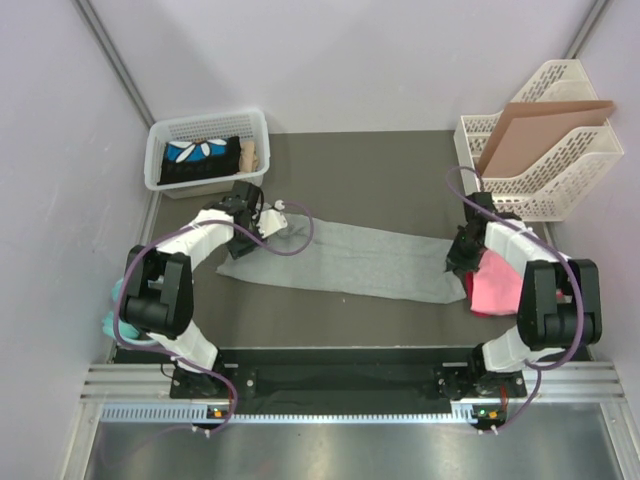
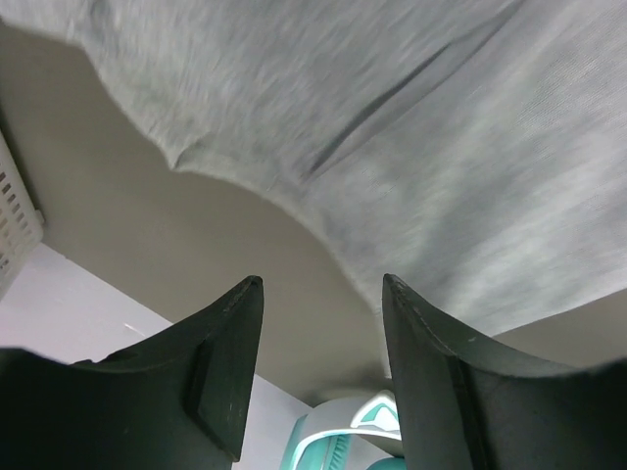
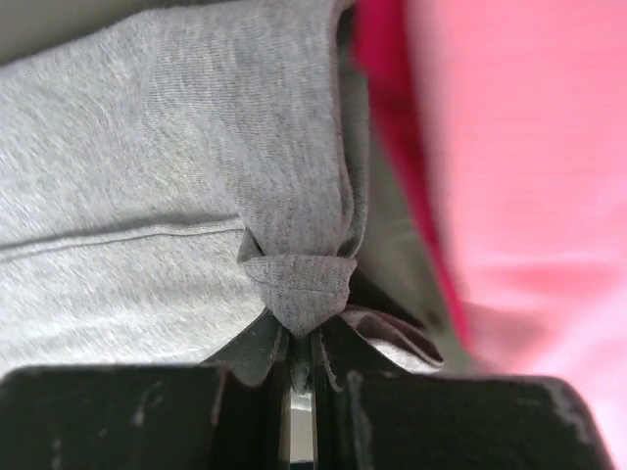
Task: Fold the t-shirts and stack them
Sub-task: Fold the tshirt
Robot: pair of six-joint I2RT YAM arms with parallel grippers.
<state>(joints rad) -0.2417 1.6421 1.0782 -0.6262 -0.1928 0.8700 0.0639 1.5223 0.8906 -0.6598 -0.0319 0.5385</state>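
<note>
**Grey tee lies between the pincers, the right one nipped onto its end**

Beyond the left pincer (image 1: 266,228), to its outer side, a white basket (image 1: 205,121) stands on the dark table mat (image 1: 360,170) with a black cloth printed with a blue and white flower (image 1: 198,158) in it. The left pincer itself sits over the left end of the grey t-shirt (image 1: 350,262). In the left wrist view its two black fingers (image 2: 230,372) stand well apart with nothing between them. The grey cloth's curved edge lies just ahead of the tips and bare mat shows through the gap, so this pincer is open and holds nothing.

The grey t-shirt stretches as a long, narrow band from the left pincer across the mat to the right pincer (image 1: 458,262), slanting a little nearer to the arm bases as it goes right.

The right pincer is closed tight. The right wrist view shows a small bunched fold of the grey t-shirt squeezed between its fingertips (image 3: 257,348), the cloth drawn up into a ridge ahead of them. Just to the outer side of this pincer lies the pink t-shirt (image 1: 492,290), with a strip of magenta cloth (image 3: 387,108) along the edge next to the grey one. Beyond the right pincer stand white file racks (image 1: 570,195) holding a brown cardboard sheet (image 1: 545,125).
</note>
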